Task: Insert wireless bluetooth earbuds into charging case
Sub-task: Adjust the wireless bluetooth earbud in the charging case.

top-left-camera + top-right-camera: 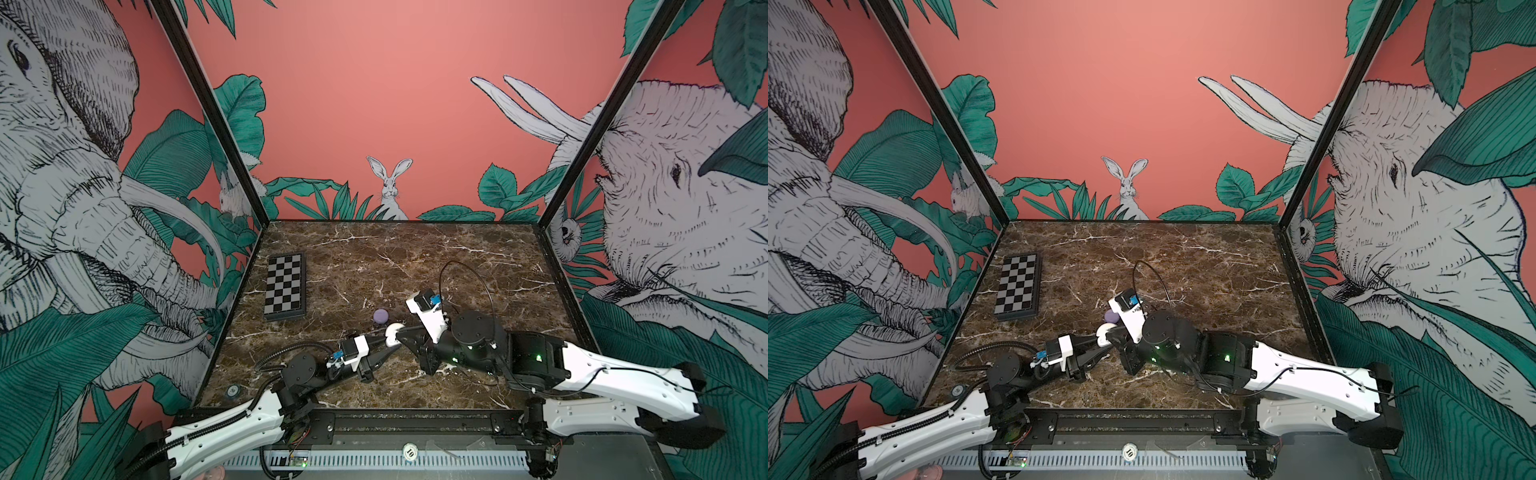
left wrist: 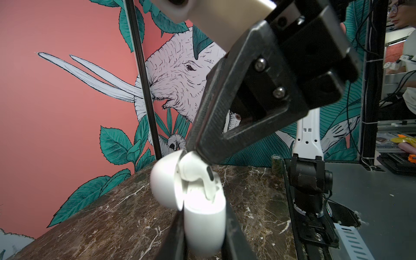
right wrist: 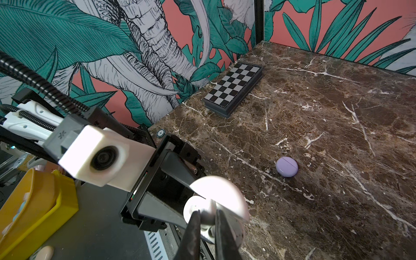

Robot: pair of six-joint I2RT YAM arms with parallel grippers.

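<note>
Left wrist view: your left end effector [image 2: 205, 238] clamps the open case [image 2: 203, 216] at lower centre of frame, and your right end effector [image 2: 199, 154] pinches a white earbud [image 2: 195, 173] at its mouth.

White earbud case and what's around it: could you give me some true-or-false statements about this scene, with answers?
1. The white charging case has its lid open. True.
2. That case lies loose on the marble table. False: the left end effector grips it.
3. The right end effector holds a white earbud at the case's opening. True.
4. The lilac case stands open. False: it is closed, resting on the table.
5. Chess pieces stand on the chessboard. False: it carries none.
</note>
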